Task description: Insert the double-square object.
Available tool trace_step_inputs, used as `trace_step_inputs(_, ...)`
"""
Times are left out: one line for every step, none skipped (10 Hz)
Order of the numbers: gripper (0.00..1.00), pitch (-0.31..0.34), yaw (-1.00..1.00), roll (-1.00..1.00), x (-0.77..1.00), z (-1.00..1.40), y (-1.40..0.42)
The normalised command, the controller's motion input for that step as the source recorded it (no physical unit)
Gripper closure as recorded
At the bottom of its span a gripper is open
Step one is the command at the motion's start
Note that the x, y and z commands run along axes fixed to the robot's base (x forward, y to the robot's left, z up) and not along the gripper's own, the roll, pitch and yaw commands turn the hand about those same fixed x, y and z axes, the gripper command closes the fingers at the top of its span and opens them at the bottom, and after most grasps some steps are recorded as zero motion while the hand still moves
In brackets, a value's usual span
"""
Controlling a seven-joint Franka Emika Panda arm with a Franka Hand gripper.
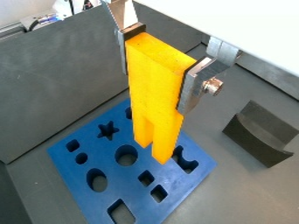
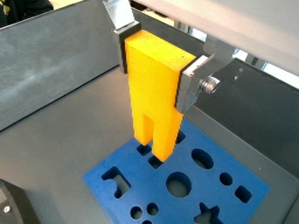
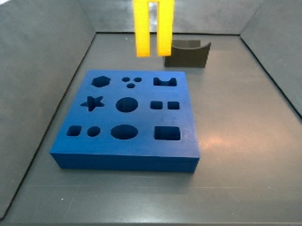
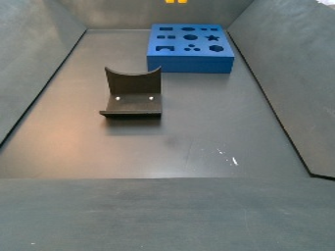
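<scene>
In a wrist view the gripper (image 1: 162, 63) was clamped on the yellow block (image 1: 156, 96), silver fingers (image 1: 195, 86) pressed flat on opposite sides near its upper end, prongs pointing down. Block hung above the blue board (image 1: 135, 166), prong tips over the board's cut-outs but clear of the surface, as far as could be told. A dark grey notched block (image 1: 261, 131) sat on the floor beside the board, apart from it. In a wrist view from the opposite side, same grip: gripper (image 2: 159, 59) closed on the yellow block (image 2: 156, 92), one finger (image 2: 194, 83) w/ a round bolt head visible; the two prongs and the slot between them were clear, tips hanging over the blue board (image 2: 187, 188) near one edge. In a side view the yellow block (image 3: 154, 26) hung upright at the far end, both prongs showing, high above the blue board (image 3: 130, 110); gripper itself was out of frame. Notched block (image 3: 188, 53) sat just right of the prongs, far of the board. In a side view from the opposite end, the notched block (image 4: 132, 94) lay nearer, the blue board (image 4: 191, 47) farther, well apart; only a sliver of yellow block (image 4: 175, 2) at the frame's far edge.
</scene>
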Motion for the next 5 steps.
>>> trace_step_inputs(1.0, 0.003, -0.06, 0.05, 0.33, -0.29, -0.05)
trace_step_inputs(1.0, 0.177, -0.17, 0.15, 0.73, -0.55, -0.06)
trace_step_inputs(1.0, 0.23, -0.16, 0.16, 0.71, -0.61, -0.06)
trace_step_inputs(1.0, 0.219, -0.16, 0.14, 0.71, -0.56, -0.07)
trace_step_inputs(1.0, 0.139, -0.19, 0.07, 0.74, -0.49, -0.1)
